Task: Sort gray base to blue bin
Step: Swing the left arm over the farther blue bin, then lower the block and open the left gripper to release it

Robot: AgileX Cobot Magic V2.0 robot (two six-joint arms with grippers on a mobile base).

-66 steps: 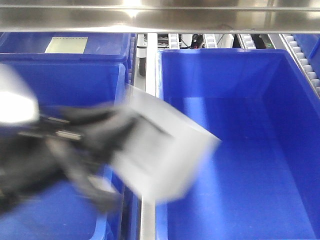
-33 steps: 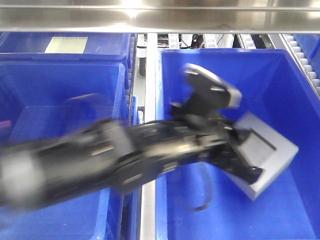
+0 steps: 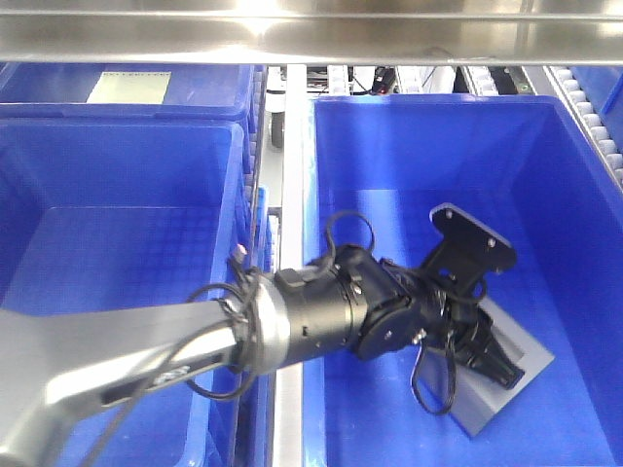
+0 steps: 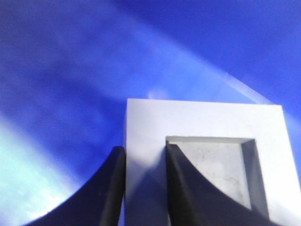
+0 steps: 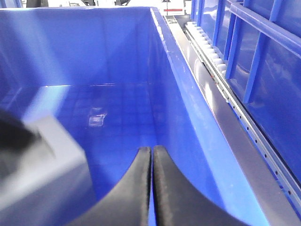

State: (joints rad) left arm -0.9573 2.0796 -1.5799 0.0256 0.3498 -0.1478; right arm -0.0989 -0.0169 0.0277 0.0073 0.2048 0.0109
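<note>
Left arm has swung across from the left-hand bin point(image 3: 117, 253), over the metal divider rail point(image 3: 290, 195), and now reaches down into the blue bin point(image 3: 428, 146) on the right. Motion blur of a second ago is gone, but the arm is still moving.

Gray base point(image 3: 501, 375) has travelled with it: earlier carried high over the rail, now low inside the blue bin, tilted, apparently at or just above the grid floor. Contact with the floor cannot be confirmed.

Left claw point(image 4: 143, 183) pinches the gray base point(image 4: 202, 155) by one wall: one finger on the outer face, the other inside the square recess.

Judgement: transport is done; only the release and withdrawal remain.

Right claw point(image 5: 151, 183) hangs over the same bin, fingers pressed together, holding nothing. A gray blur at its lower left is probably the base.

Hard to read: underside of the base, hidden by the left wrist and cable loops; the labelled bin point(image 3: 127, 88) behind is cut by the shelf edge.
</note>
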